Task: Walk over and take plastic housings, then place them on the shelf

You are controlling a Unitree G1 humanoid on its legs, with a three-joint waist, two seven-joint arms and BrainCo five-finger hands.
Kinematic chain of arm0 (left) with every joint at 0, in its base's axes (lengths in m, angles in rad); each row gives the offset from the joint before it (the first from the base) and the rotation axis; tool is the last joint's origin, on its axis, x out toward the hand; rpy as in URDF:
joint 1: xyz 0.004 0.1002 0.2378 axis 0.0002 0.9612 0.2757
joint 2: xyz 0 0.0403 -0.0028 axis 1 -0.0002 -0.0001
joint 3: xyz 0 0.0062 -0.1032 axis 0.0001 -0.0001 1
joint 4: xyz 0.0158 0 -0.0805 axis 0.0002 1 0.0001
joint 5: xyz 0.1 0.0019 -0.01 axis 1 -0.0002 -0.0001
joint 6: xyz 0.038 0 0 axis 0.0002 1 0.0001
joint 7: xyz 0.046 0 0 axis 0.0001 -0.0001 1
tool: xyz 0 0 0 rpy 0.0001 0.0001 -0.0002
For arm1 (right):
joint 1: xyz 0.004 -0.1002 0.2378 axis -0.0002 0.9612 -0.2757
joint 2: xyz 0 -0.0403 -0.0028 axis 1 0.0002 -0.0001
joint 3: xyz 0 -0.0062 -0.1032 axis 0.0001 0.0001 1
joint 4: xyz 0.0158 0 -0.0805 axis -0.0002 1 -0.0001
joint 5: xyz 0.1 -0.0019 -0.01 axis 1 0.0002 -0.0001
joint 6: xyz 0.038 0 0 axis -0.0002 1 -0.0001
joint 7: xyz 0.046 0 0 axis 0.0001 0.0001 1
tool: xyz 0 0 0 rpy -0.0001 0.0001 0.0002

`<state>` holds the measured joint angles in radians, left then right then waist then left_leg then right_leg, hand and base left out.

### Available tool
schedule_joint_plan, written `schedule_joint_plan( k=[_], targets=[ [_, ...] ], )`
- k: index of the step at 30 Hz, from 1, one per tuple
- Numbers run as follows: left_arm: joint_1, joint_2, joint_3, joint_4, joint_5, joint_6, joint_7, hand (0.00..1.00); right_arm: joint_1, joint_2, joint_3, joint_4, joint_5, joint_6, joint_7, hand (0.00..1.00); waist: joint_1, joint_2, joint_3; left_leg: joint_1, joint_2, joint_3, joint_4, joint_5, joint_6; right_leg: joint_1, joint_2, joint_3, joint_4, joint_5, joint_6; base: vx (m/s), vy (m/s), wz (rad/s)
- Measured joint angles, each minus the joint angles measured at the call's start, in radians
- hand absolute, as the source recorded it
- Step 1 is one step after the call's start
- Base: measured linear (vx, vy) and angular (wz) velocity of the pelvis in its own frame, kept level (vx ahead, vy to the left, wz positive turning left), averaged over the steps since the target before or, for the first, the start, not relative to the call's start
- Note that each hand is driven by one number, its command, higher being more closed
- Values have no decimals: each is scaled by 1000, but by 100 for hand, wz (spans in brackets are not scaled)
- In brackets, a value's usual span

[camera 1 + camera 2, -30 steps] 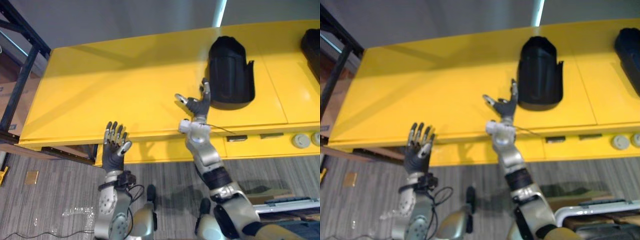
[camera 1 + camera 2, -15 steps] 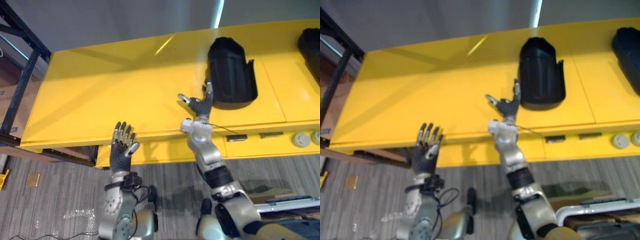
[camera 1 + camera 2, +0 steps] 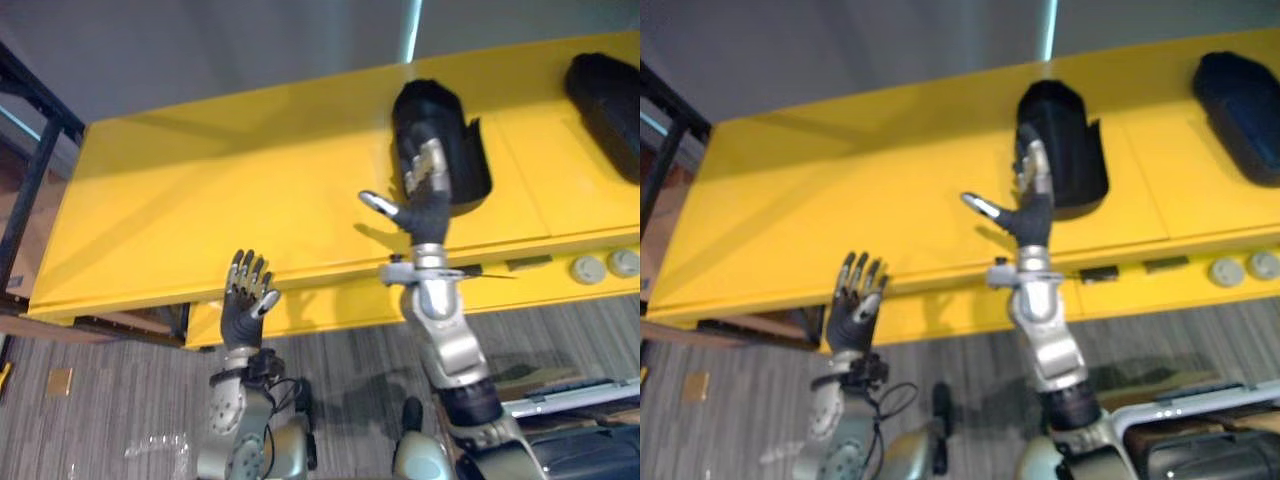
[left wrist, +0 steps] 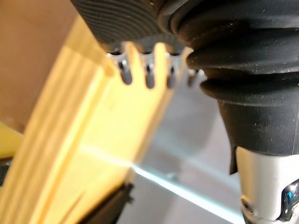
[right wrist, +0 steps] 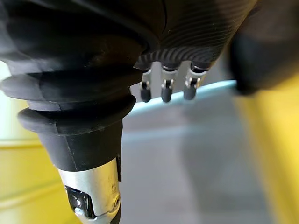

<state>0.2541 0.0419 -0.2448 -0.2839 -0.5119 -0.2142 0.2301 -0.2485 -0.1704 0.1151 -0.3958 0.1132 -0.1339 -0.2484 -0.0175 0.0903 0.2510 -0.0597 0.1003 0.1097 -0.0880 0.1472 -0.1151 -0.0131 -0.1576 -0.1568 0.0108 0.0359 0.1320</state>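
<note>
Left eye view, right robot hand (image 3: pixel 425 205): released, fingers straight, thumb splayed, holding nothing; it overlaps the housing's near-left side, contact I cannot tell.
Left robot hand (image 3: pixel 245 300): released, fingers spread, empty, low by the front edge.
Housing (image 3: pixel 460 140): black hollow plastic shell, lying on the yellow surface (image 3: pixel 220 190), towards the back.
Second housing (image 3: pixel 605 95): same surface, far right, well apart.
Handling: probably light and stiff; smooth walls, so likely slippery.
Hold: I'd clamp the two long side walls, one robot hand each.
Edges: front lip sits between me and the housing; lift it clear, don't drag.
Room: bare surface left of the housing; black frame (image 3: pixel 47 170) at the far left.
</note>
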Motion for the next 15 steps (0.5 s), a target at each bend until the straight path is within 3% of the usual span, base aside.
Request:
schedule_joint_plan(
  k=[5, 9, 15],
  targets=[
    [14, 36, 0, -7, 0, 5, -8, 0, 161, -38, -85, -101, 32, -26, 57, 100, -13, -8, -14, 2, 12, 20, 0, -12, 1, -4, 8, 8, -23, 1, 1, -29, -13, -15],
    [23, 37, -3, -35, 1, 4, -15, 0, 291, -42, -76, -116, 32, -24, 97, 100, -24, -17, -21, -6, 13, 44, 0, -17, 2, -22, 8, 24, -28, 3, 2, 15, -4, -14],
    [32, 42, -2, -40, 2, 4, -14, 0, 362, -42, -63, -89, 42, -15, 101, 100, -26, -32, -27, -7, 13, 55, 1, -16, 1, -23, 8, 27, -35, 29, 2, 55, -12, -4]
  ],
)
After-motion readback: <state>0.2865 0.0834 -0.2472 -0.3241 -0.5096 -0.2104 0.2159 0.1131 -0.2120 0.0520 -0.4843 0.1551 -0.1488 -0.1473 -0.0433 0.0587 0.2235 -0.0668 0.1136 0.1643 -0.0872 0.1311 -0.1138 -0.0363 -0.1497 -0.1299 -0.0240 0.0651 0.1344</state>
